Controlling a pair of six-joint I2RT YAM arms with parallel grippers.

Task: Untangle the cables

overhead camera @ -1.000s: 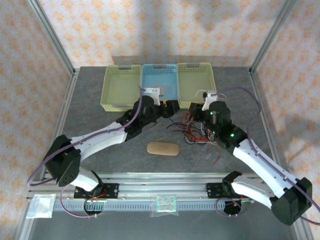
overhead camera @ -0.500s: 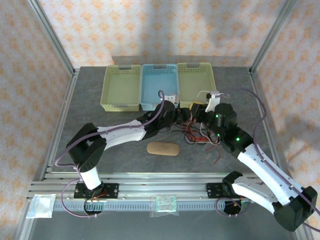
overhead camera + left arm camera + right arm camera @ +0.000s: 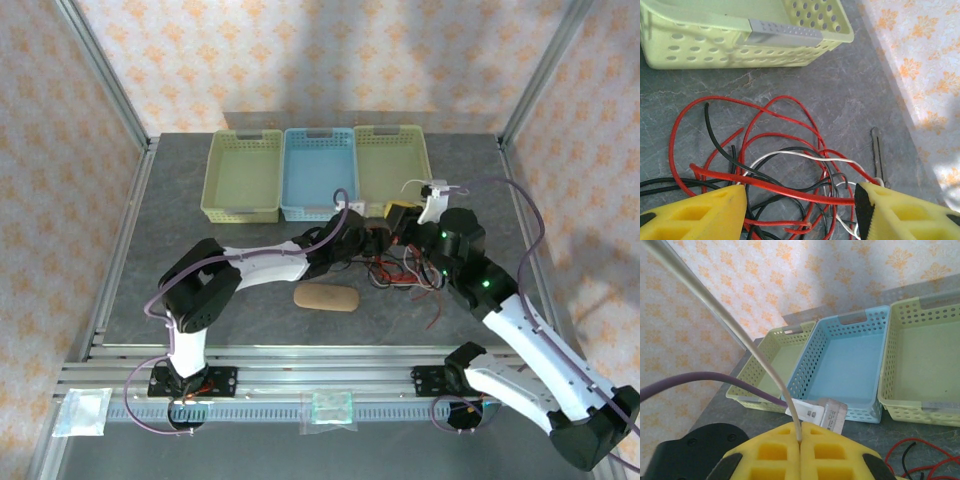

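The cables (image 3: 402, 270) lie in a red, black and white tangle on the grey table in front of the right-hand baskets. In the left wrist view the tangle (image 3: 785, 165) spreads just beyond my left gripper (image 3: 800, 202), which stands open. A thick red cable (image 3: 790, 189) runs across the gap from one yellow finger (image 3: 700, 212) to the other. From above, the left gripper (image 3: 377, 239) sits at the tangle's left edge. My right gripper (image 3: 800, 440) is shut on a white cable (image 3: 765, 357) that rises up and to the left. This right gripper (image 3: 399, 216) hovers behind the tangle.
Three baskets stand in a row at the back: yellow-green (image 3: 243, 175), blue (image 3: 320, 168) and yellow-green (image 3: 392, 162). A tan oval pad (image 3: 326, 297) lies in front of the left arm. A loose wire end (image 3: 437, 312) trails toward the right arm. The patterned wall (image 3: 920, 75) is close on the right.
My left arm has swung right, from beside the blue basket to the edge of the tangle. The right gripper has shifted slightly right, still shut.
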